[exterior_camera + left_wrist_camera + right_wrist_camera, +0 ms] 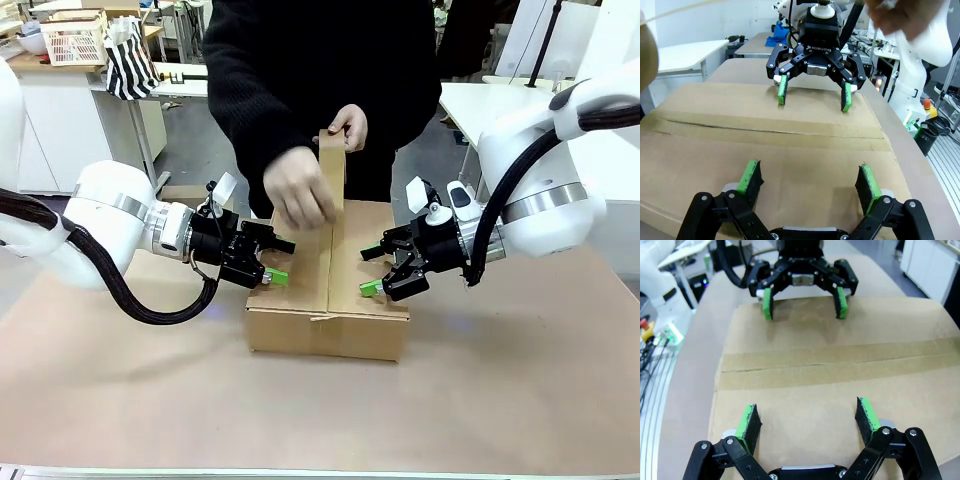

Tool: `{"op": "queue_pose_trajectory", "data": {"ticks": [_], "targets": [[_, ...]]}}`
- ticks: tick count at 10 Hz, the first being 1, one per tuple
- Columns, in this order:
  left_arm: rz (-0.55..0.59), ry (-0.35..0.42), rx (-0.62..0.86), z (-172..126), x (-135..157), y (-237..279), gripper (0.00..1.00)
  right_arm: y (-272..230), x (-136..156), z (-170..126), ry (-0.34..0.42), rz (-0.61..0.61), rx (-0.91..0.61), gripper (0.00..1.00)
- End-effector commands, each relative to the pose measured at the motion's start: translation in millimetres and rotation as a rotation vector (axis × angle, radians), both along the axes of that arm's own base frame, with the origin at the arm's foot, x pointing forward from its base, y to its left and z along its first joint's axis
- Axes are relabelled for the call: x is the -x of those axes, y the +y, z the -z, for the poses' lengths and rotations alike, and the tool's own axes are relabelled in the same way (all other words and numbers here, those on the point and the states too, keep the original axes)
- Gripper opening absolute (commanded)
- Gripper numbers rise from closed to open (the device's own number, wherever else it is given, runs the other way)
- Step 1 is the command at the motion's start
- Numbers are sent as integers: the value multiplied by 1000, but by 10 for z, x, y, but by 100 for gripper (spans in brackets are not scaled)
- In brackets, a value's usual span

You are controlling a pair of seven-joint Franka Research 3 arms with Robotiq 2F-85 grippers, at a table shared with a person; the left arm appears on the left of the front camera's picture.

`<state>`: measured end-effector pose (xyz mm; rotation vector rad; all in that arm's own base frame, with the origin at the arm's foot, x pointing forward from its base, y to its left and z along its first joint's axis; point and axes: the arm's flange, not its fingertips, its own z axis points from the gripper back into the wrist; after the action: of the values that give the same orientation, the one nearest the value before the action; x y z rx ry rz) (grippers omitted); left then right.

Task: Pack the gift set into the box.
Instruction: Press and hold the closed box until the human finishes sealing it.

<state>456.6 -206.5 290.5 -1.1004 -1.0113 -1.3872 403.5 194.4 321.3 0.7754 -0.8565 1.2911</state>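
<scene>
— Brown corrugated carton point(330, 300) sits mid-frame in your front view, on the brown-covered table point(520, 400). Clear-brown tape strip point(840, 357) runs along the seam across the top.

— Flaps?

— Side flaps lie flat. One flap point(332, 165) stands upright at the carton's far edge, centre of frame. The person's one hand point(300, 190) is on it lower down, the other hand point(349, 125) pinches its top.

— Your left gripper?

— Left gripper point(272, 262) comes in from frame left, at the carton's left top edge. Jaws spread wide, nothing between them. In the left wrist view its green pads point(750, 177) rise from the bottom edge, over the flat cardboard top.

— Right one?

— Right gripper point(372, 270) comes in from frame right, over the carton's right top. Also wide open and empty. In the right wrist view its pads point(866, 412) stand above the near flap; contact I can't tell.

— Facing each other?

— Yes. Each wrist view has the other gripper at upper centre, across the taped seam.

— Gift set?

— Can't tell where it is.

— Background?

— White lattice basket point(72, 42) upper left of the front view, striped bag point(130, 62) just beside it.
</scene>
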Motion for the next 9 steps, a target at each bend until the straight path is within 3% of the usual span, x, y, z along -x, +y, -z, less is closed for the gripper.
{"op": "queue_pose_trajectory", "data": {"ticks": [1, 9], "targets": [[-2, -8, -2, -3, 0, 6, 100, -7, -1, 19, -21, 11, -2, 100], [-2, -8, -2, -3, 0, 6, 100, -7, -1, 19, -21, 11, -2, 100]]}}
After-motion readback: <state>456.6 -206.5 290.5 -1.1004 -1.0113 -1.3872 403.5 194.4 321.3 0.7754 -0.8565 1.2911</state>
